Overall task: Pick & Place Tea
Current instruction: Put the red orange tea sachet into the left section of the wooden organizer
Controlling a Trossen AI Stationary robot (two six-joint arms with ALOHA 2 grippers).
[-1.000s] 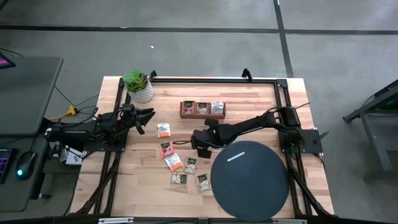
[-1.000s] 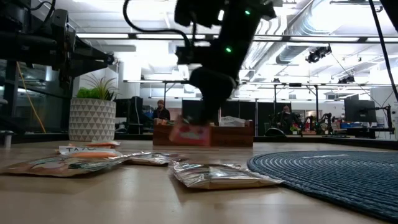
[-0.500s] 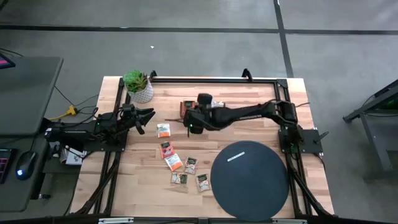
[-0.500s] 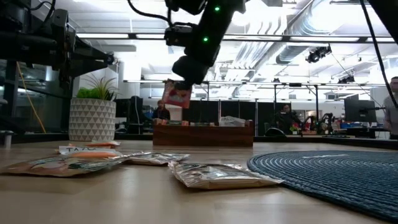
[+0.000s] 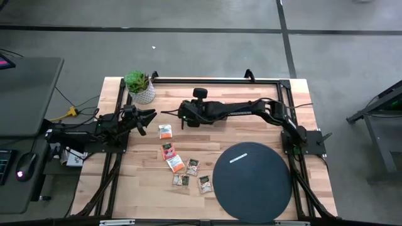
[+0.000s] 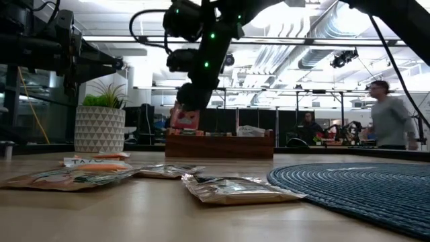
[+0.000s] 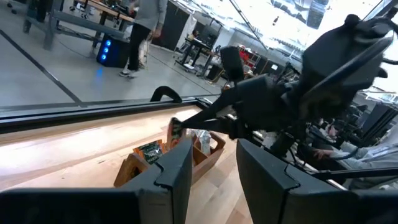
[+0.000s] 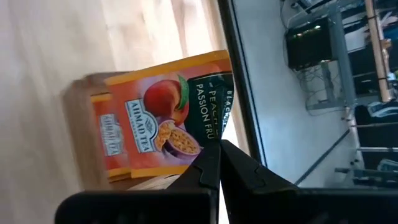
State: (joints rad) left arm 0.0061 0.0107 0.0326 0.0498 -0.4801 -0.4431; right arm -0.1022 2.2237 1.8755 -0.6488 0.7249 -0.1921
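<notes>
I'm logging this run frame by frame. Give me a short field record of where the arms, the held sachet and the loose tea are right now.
right gripper: shut on an orange sachet, hanging over the left end of the wooden tray
left gripper: waiting near the table's left edge, holding nothing, fingers apart
loose sachets: six lying flat on the table, left of the black disc
tray contents: some sachets already inside
potted plant: far left corner

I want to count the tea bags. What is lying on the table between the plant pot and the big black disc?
In the high view, loose tea sachets lie on bare wood between the plant pot and the black disc.
</notes>
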